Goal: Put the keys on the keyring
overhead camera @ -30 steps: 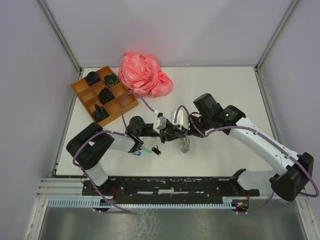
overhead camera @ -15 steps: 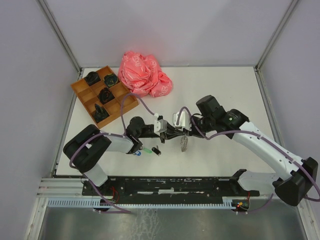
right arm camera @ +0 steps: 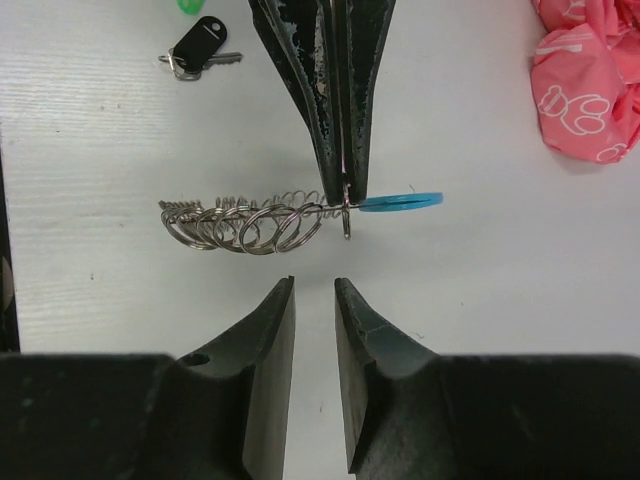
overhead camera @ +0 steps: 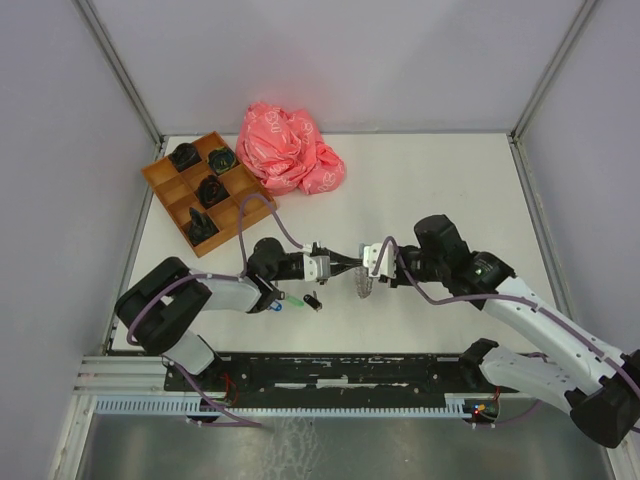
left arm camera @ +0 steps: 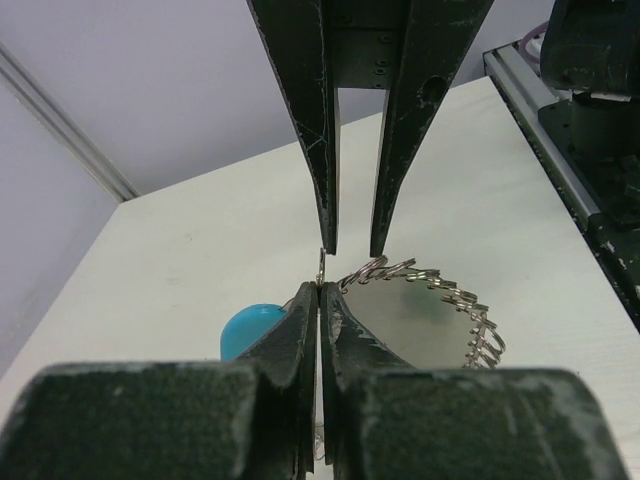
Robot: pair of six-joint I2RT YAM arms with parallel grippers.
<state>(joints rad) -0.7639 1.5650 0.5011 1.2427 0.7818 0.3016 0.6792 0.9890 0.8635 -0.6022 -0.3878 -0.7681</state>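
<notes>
Mid-frame, your left gripper pinches the keyring beside its blue piece; right gripper stands parted below. It looks light and floppy; take it near the pinch.

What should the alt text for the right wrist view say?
The left hand, shut, pinches the keyring where its silvery coil meets the blue segment. The right hand, open, faces it without touching. A black-tagged key lies top left.
</notes>
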